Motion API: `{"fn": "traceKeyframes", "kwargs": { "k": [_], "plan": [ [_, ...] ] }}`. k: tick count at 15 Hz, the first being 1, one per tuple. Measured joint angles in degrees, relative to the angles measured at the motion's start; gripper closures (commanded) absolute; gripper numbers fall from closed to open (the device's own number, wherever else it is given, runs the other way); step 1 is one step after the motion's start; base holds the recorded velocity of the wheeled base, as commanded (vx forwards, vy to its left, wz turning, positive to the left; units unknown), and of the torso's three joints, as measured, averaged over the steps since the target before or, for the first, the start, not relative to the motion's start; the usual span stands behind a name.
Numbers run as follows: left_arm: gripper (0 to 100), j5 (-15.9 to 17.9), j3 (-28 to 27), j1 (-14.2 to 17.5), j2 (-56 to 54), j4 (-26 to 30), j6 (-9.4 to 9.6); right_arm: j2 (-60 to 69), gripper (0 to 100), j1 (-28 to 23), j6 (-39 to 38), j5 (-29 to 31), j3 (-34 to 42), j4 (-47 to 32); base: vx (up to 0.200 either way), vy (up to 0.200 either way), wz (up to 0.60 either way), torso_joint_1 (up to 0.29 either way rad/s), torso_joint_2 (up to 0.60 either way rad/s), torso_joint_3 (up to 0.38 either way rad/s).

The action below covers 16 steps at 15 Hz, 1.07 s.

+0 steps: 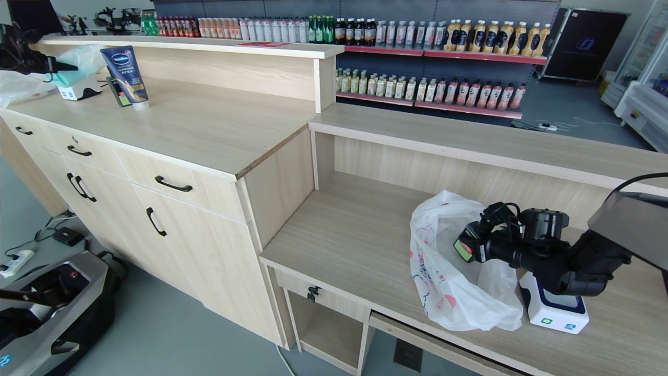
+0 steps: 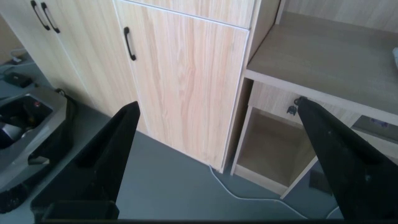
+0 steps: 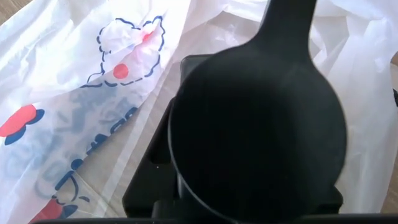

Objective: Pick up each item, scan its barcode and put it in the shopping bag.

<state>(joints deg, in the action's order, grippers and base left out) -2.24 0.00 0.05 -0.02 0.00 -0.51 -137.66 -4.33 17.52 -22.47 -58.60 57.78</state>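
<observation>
1. Nearest, the left gripper (image 2: 217,106): spread wide with nothing between, low over the grey floor before a pale cabinet door (image 2: 186,81), well to the left of the shopping bag (image 1: 449,292).
2. Next, the right gripper (image 1: 482,235): slanting down, low over the lower counter (image 1: 355,230), aimed left at the shopping bag's upper folds. Partly open.
3. At that gripper's front, a dark item (image 1: 466,249) with a green and red patch on its end. Long axis slanting down, in line with the arm and pointing at the shopping bag. Gripped.
4. Under the right arm, a white box (image 1: 556,313) with a blue top, just beside the shopping bag on its right.
5. Shopping bag itself: thin white plastic with red and blue print, slumped and crumpled near the lower counter's front edge. From the right wrist, its film (image 3: 74,124) around a black boxy thing (image 3: 149,180); inside or merely against it, cannot tell.
6. Far left of the shopping bag and beyond it, on the higher counter (image 1: 209,125), a blue tube (image 1: 125,73): upright on its cap, long axis vertical, printed face toward the robot.
7. Just behind the tube, a small dark box (image 1: 117,91); farther left, a teal packet (image 1: 68,77).
8. Beyond the shopping bag, shelves of bottles (image 1: 433,89) in upright rows.
</observation>
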Motion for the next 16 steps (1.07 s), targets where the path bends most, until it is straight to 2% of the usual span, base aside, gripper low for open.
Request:
{"fn": "traceKeyframes", "kwargs": {
  "k": [16],
  "plan": [
    [0,0.0,0.0,0.02,0.0,0.0,0.0,-1.67,100,-0.24,1.58,-0.02,-0.16,-1.01,0.0,0.0,0.0,0.0,0.0,0.0]
  ]
}}
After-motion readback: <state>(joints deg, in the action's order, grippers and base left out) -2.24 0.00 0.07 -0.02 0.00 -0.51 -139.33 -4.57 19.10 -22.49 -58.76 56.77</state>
